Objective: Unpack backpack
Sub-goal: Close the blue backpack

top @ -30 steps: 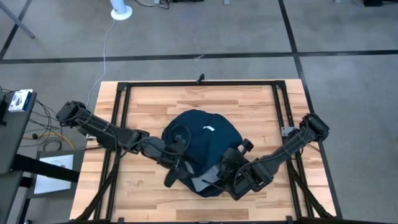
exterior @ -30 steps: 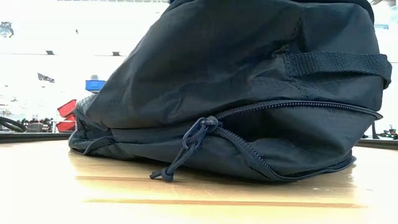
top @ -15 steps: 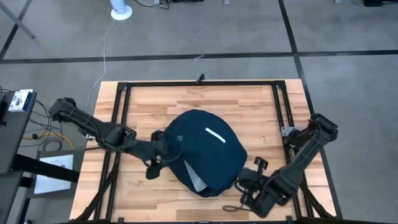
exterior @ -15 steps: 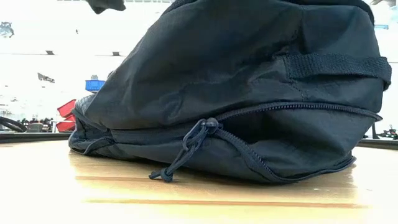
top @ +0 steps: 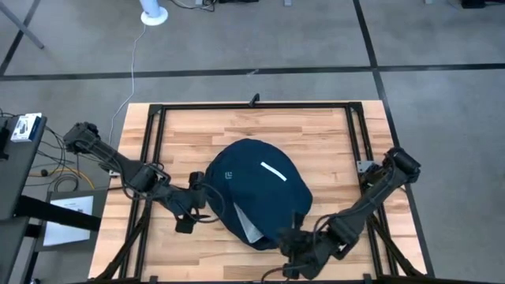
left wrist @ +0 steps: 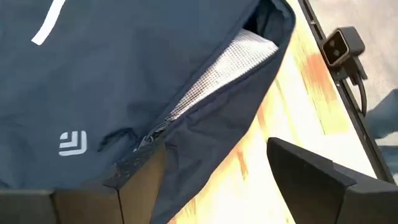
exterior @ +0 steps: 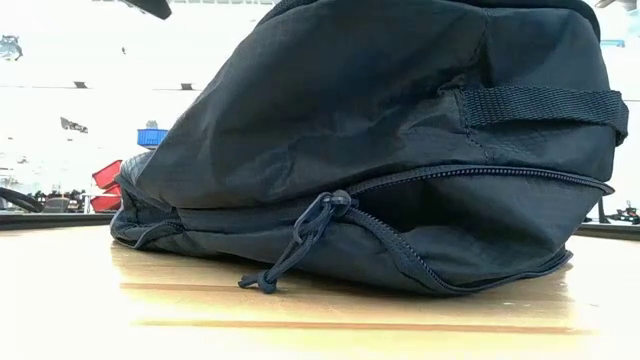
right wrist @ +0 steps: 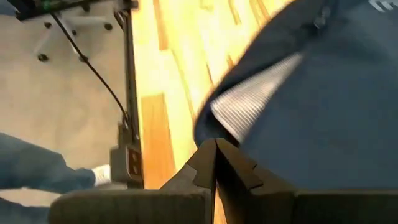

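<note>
Rounded navy fabric backpack [top: 260,189] was unzipped, nothing out yet — left gripper [top: 188,213] open and empty, right gripper [top: 293,254] closed, apparently empty.

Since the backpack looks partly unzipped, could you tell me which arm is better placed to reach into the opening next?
Probably the left: its claw is open beside the backpack, facing the gap with grey lining. The right claw is shut at the table's near edge.

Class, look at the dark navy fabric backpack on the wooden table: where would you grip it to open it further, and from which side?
Grip the upper flap edge of the dark navy fabric backpack beside the exposed grey mesh lining, coming from the table's near edge. The zip already gapes there, so that loose lip probably lifts easily.
</note>
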